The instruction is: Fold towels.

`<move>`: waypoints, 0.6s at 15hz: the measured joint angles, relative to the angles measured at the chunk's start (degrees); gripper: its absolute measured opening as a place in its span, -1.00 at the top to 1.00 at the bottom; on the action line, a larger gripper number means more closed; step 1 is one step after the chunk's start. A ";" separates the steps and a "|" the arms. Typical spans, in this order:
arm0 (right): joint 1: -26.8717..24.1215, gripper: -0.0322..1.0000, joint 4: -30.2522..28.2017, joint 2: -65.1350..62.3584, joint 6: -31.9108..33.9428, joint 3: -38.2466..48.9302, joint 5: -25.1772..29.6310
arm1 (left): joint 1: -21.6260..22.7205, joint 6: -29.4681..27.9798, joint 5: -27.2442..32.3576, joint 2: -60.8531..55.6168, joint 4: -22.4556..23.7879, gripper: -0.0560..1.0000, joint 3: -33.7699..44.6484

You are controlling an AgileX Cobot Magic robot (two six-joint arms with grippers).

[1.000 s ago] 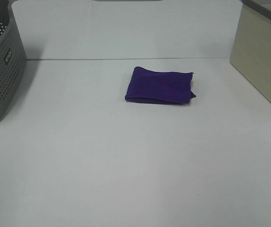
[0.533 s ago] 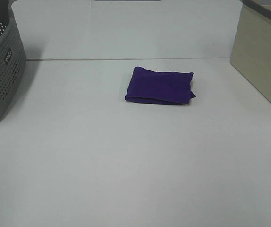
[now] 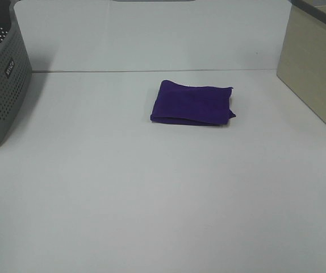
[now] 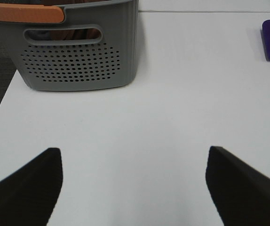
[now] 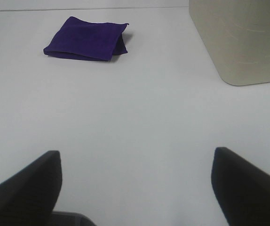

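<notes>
Towel-wise, nearest the cameras both tools, left tool (image 4: 132, 188) and right tool (image 5: 135, 188), hung released and empty over the bare white surface (image 3: 151, 199). Farther back, the purple towel (image 3: 192, 103) lay folded mid-surface, between a grey perforated basket (image 3: 1, 85) and a beige bin (image 3: 316, 68).

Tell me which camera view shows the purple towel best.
The exterior high view: the folded purple towel lies whole and near the middle. The right wrist view also shows it whole, farther off. The left wrist view catches only a cut-off edge.
</notes>
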 joint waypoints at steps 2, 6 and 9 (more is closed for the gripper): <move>0.00 -0.70 0.00 0.00 0.06 0.00 0.00 | 0.00 0.00 0.00 0.00 -0.06 -0.56 0.00; 0.00 -0.70 0.00 0.00 0.11 0.00 0.00 | 0.00 0.00 0.00 0.00 -0.06 -0.56 0.00; 0.00 -0.70 0.00 0.00 0.11 0.00 0.00 | 0.00 0.00 0.00 0.00 -0.06 -0.56 0.00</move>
